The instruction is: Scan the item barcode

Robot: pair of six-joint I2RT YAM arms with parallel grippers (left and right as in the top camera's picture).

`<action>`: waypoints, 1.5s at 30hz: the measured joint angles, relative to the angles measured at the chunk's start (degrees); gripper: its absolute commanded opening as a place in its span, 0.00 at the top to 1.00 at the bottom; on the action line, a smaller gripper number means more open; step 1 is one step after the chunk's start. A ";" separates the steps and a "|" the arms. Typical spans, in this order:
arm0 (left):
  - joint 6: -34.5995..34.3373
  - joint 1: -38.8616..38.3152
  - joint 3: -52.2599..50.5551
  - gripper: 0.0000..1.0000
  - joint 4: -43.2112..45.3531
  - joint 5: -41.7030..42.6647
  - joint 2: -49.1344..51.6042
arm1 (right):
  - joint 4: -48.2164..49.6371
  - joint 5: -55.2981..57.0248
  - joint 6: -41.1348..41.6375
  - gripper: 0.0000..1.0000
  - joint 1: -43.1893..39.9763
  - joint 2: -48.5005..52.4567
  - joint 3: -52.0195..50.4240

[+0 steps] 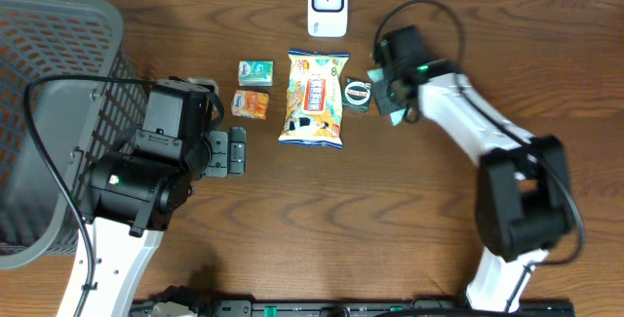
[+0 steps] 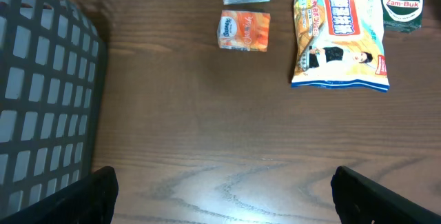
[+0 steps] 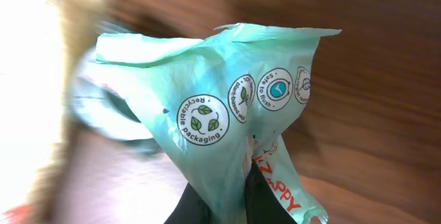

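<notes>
Right gripper (image 3: pixel 222 207) pinches a crinkly mint-green plastic packet (image 3: pixel 207 93) beside a small green box (image 1: pixel 358 93); its printed badges show only at the wrist (overhead: a green sliver). Left gripper (image 2: pixel 231 200) spread wide

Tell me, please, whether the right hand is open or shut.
Shut on the green packet: the right wrist view shows the right hand pinching the packet's crumpled film.
</notes>
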 measured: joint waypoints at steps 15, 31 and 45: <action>0.00 0.00 0.00 0.02 0.00 0.00 0.00 | -2.45 -46.05 8.41 0.99 -16.61 6.16 -1.01; 0.00 0.00 0.00 0.02 0.00 0.00 0.00 | -10.19 -36.61 9.92 0.61 -25.03 9.86 -1.44; 0.00 0.00 0.00 0.02 0.00 0.00 0.00 | -25.77 -31.93 3.61 0.43 -28.94 9.88 9.51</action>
